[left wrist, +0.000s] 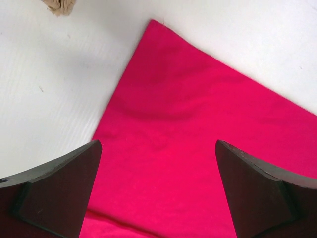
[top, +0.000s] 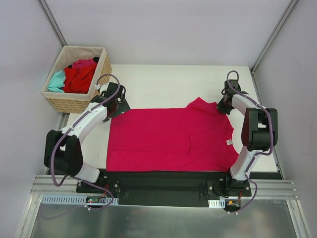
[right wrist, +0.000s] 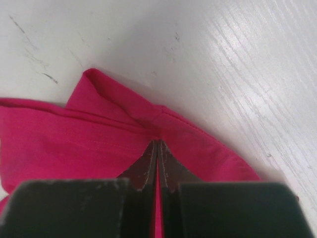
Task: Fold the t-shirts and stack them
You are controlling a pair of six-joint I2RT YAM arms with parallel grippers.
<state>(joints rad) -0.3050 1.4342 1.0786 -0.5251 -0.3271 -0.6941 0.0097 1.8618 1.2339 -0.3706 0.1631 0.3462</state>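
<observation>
A magenta t-shirt (top: 168, 141) is lying spread flat across the middle of the white bench (top: 163, 84). The right jaws are pinching shut on a raised fold of its cloth at the far right edge, near the sleeve, where a stitched hem is showing. The left jaws are hanging wide apart, gripping nothing, over the shirt's far left corner. The cloth is looking thin, soft and limp, so it is likely going to sag and wrinkle when lifted. Taking it by corners and hems, both sides together, seems wisest. A red shirt (top: 79, 79) and a teal shirt (top: 56, 82) are sitting bunched in a woven wicker basket (top: 74, 103) at the far left.
</observation>
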